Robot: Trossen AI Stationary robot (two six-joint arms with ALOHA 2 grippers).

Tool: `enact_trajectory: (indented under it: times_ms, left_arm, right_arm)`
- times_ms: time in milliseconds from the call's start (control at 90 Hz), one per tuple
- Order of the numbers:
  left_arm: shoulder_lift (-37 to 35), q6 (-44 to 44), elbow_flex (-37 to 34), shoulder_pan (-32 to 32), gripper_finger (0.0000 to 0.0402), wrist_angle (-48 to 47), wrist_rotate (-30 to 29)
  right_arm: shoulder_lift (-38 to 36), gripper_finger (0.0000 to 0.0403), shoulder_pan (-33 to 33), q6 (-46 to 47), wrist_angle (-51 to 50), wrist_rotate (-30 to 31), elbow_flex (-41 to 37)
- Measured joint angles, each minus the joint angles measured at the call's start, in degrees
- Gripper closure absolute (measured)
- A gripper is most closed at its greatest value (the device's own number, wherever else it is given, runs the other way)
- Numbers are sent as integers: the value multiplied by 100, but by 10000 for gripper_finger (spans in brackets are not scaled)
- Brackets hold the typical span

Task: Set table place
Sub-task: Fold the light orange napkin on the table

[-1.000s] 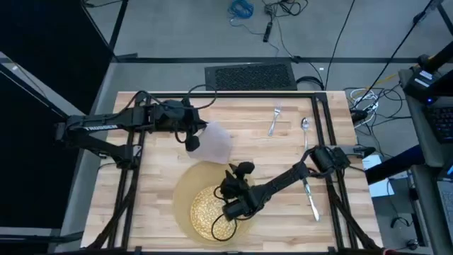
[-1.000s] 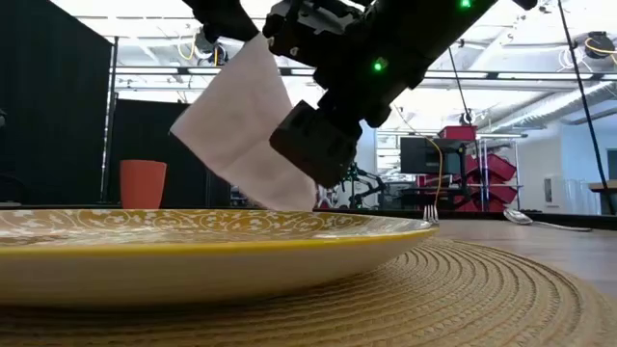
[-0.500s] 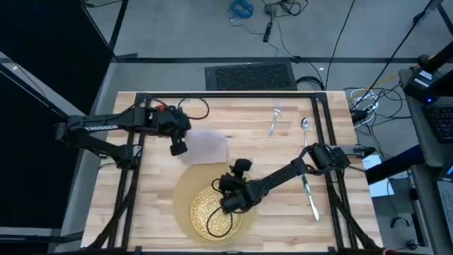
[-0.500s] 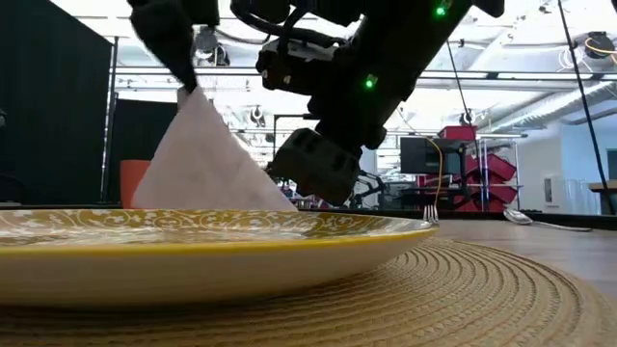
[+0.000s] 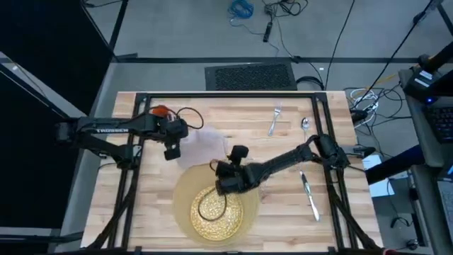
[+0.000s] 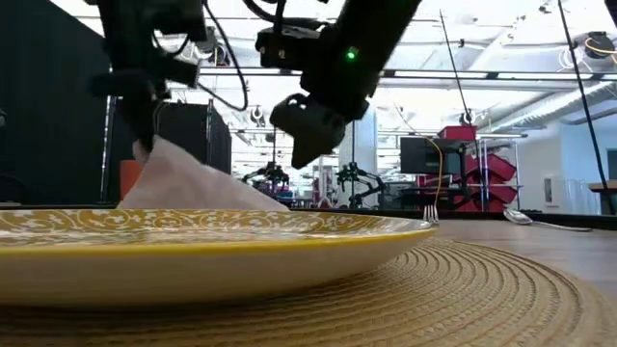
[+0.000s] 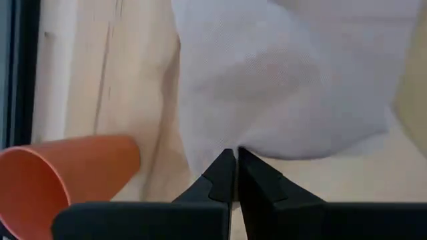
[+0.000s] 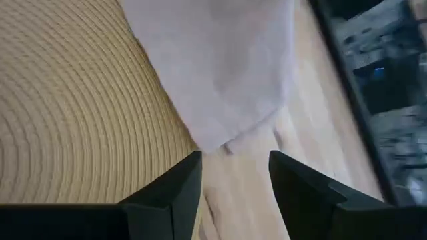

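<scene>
The pinkish-grey napkin [image 5: 207, 145] lies on the table [image 5: 283, 212] just beyond the tan mat [image 5: 182, 185], and its left part rises into a peak [image 6: 154, 149]. My left gripper [image 5: 171, 151] is shut on that peak. The gold-speckled plate [image 5: 216, 209] sits on the mat. My right gripper [image 5: 219, 184] hangs open above the mat's far edge, touching nothing; its wrist view shows the napkin's corner [image 8: 213, 133] ahead. The orange cup [image 5: 160, 111] stands at the far left. My left gripper pinches the napkin's left edge [image 7: 230, 148] between its two fingertips, which come from above and point down. One layer or several, I cannot tell. The held part stands raised as a peak, and the rest of the cloth slopes down and lies on the table.
A fork [image 5: 274, 120] and a spoon [image 5: 305, 127] lie at the far right. A knife [image 5: 310, 195] lies at the right, under my right arm. Black rails [image 5: 226, 97] frame the tabletop.
My left gripper has gone down and toward the table's left edge, still shut on the napkin. The napkin, hanging in the air before, now lies spread on the table with only its held edge raised. My right gripper has risen off the plate and gone toward the far edge.
</scene>
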Motion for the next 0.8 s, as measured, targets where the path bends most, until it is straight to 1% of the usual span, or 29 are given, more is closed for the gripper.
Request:
enact_trajectory:
  times_ms: [78, 122, 300, 400, 456, 544, 667, 800]
  left_arm:
    - [82, 24, -92, 82, 402, -18, -17]
    - [125, 104, -119, 118, 402, -1, -28]
    - [285, 296, -151, 124, 402, 0, -31]
    - [320, 360, -151, 126, 402, 35, -33]
    - [332, 401, -151, 126, 402, 37, -31]
    - [330, 403, -151, 123, 402, 49, -31]
    - [330, 403, -151, 123, 402, 51, -31]
    - [330, 406, -150, 123, 402, 61, -31]
  right_arm:
    - [-9, 243, -229, -362, 196, -724, 0]
    - [-9, 243, -351, -520, 262, -1002, 0]
    - [-9, 243, -746, -860, 791, -1604, 0]
    - [-5, 243, -1009, -1018, 1205, -2291, 9]
    - [39, 243, -1154, -1102, 1382, -2528, 9]
    - [54, 243, -1357, -1183, 1445, -2754, 9]
    - [98, 243, -1604, -1217, 1487, -3377, 9]
    - [235, 243, -1837, -1249, 1528, -3911, 4]
